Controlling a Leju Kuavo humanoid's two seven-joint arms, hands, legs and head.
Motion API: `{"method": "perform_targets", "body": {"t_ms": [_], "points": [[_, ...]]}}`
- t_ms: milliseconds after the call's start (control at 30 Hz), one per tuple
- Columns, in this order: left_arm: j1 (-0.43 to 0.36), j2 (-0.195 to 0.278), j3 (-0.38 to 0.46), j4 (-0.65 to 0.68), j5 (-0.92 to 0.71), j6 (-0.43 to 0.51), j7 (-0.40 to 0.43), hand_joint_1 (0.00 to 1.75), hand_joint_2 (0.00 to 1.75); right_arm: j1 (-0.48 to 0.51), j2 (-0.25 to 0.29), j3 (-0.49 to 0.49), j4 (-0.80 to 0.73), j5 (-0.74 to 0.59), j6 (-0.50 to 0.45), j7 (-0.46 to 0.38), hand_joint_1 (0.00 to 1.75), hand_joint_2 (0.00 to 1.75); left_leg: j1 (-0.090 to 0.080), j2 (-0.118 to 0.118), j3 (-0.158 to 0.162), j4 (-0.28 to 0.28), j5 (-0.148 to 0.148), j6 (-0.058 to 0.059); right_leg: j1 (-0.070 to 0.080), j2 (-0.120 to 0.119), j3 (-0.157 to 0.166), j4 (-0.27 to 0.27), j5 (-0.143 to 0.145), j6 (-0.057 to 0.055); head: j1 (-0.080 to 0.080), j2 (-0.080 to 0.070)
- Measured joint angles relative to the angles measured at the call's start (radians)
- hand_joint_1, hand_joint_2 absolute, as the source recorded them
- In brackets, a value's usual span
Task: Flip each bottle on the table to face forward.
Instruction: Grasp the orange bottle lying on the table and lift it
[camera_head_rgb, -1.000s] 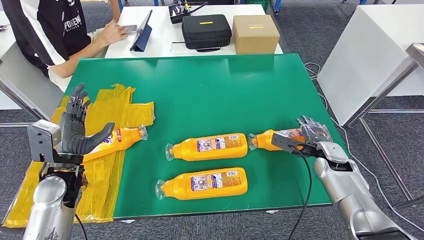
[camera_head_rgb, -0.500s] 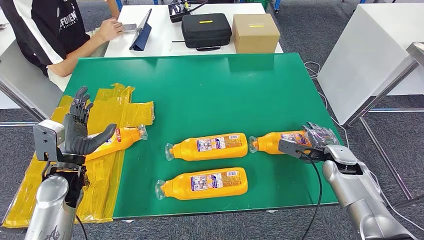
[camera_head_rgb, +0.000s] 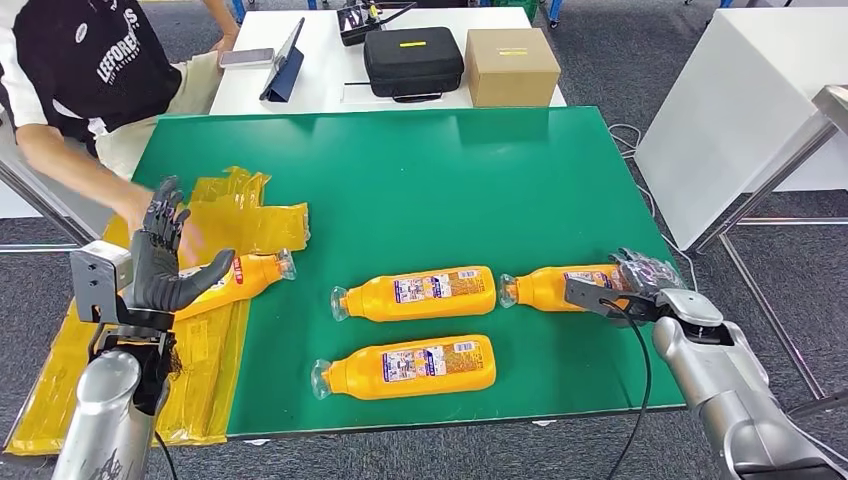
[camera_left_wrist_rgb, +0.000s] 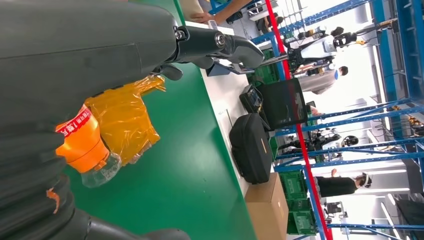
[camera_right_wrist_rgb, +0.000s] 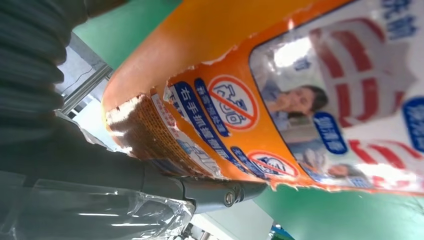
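From the head view I see a green table (camera_head_rgb: 420, 180) on a grey floor, with a white table (camera_head_rgb: 330, 60) beyond its far edge carrying a black case (camera_head_rgb: 412, 62) and a cardboard box (camera_head_rgb: 511, 66). I count four orange bottles, all lying on their sides: the far-middle bottle (camera_head_rgb: 415, 292), the near-middle bottle (camera_head_rgb: 405, 366), the right bottle (camera_head_rgb: 560, 286) and the left bottle (camera_head_rgb: 235, 278), which lies partly on crumpled yellow plastic sheets (camera_head_rgb: 240, 215) at the table's left edge. My right hand (camera_head_rgb: 640, 280) grips the base end of the right bottle. My left hand (camera_head_rgb: 160, 255) is raised above the left bottle, fingers spread wide, holding nothing. A person (camera_head_rgb: 90, 80) sits at the far left, one blurred hand reaching over the yellow sheets. The left wrist view adds the left bottle's clear cap (camera_left_wrist_rgb: 102, 170) below my spread fingers (camera_left_wrist_rgb: 235, 47), plus blue shelving (camera_left_wrist_rgb: 350, 125) in the room behind. The right wrist view shows the right bottle's torn label (camera_right_wrist_rgb: 280, 115) up close, with a finger (camera_right_wrist_rgb: 215, 192) pressed along its edge.
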Motion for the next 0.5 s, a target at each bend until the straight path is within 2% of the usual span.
{"method": "perform_targets", "body": {"t_ms": [167, 500], "points": [[-0.008, 0.000, 0.000, 0.007, 0.000, 0.000, -0.001, 0.00, 1.75, -0.001, 0.003, 0.001, 0.013, 0.000, -0.004, 0.000, 1.74, 1.75, 0.000, 0.000, 0.000, 0.000, 0.000, 0.000, 0.000, 0.000, 0.000, 0.000, 0.000, 0.000, 0.000, 0.000], [-0.013, 0.000, 0.000, 0.014, 0.000, -0.001, -0.002, 0.00, 1.75, -0.004, 0.014, 0.001, 0.023, 0.008, -0.038, 0.004, 1.75, 1.75, 0.000, 0.000, 0.001, 0.000, 0.000, 0.000, 0.000, 0.000, 0.000, 0.000, 0.000, 0.000, 0.000, 0.000]]}}
